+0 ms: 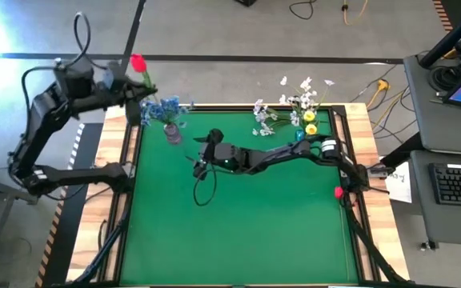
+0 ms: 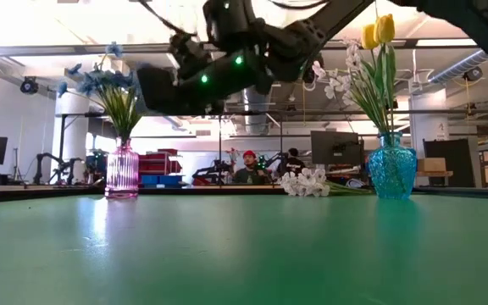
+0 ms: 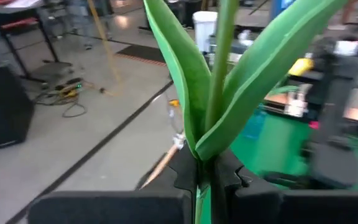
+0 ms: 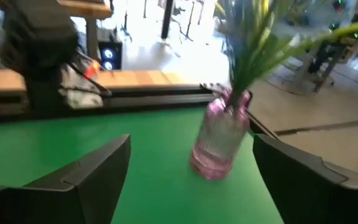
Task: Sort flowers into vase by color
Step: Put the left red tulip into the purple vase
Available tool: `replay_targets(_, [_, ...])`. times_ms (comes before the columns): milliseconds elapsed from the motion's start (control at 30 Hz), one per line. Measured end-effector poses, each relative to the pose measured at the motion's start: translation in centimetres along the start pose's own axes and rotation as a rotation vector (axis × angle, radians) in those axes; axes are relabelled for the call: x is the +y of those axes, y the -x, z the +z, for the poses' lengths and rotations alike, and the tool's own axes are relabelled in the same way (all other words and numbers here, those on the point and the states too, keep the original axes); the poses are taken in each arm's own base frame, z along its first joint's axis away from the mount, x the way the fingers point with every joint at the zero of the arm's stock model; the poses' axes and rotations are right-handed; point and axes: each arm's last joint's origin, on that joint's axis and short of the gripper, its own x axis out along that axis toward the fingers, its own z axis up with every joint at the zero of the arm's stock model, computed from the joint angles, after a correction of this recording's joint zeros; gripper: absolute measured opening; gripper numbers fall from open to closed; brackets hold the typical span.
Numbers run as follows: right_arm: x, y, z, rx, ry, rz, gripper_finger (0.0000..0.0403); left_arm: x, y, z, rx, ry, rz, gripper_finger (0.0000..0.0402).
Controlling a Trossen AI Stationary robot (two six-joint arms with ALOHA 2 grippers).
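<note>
The right claw (image 1: 202, 156) hangs above the green bench (image 1: 238, 232) with its fingers (image 4: 82, 171) spread wide and nothing between them, near the pink vase (image 1: 172, 132) of blue flowers (image 1: 165, 106) by the far left corner. The left claw (image 1: 138, 86) is clamped on the stem of a red tulip (image 1: 138, 63), held beyond the bench's far left corner. By the far right corner, a blue vase (image 2: 392, 168) holds yellow tulips (image 2: 378, 31) and white sprays (image 1: 301, 92); more white blossoms (image 2: 306, 182) lie on the bench just beside it.
</note>
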Motion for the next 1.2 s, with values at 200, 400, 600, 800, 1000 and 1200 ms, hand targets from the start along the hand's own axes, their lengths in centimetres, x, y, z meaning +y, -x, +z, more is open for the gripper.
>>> replay_targets(200, [-1.8,-1.9,-0.3,-0.063,-0.103,0.008,0.0357,-1.1,1.0,-1.6,0.034,0.07,-0.031,0.0])
replay_targets(400, [-1.8,-3.2,-0.8,-0.058,-0.096,0.004,0.0359,-1.3,1.4,-3.0,0.105,0.122,-0.042,0.0])
replay_targets(600, [-1.4,-5.3,-2.2,-0.06,-0.117,0.004,0.0359,-1.6,2.1,-3.9,0.148,0.19,-0.059,0.0])
replay_targets(800, [-1.5,-7.3,-2.7,-0.088,-0.143,-0.043,0.0359,-1.7,2.9,-5.1,0.186,0.24,-0.045,0.0])
replay_targets(1000, [-1.7,-8.9,-3.1,-0.085,-0.147,-0.05,0.0359,-1.8,2.9,-6.4,0.196,0.246,-0.034,0.0])
replay_targets(1200, [-2.0,-9.0,-2.0,-0.174,-0.206,-0.06,0.0359,-1.8,2.7,-7.1,0.166,0.242,-0.034,0.0])
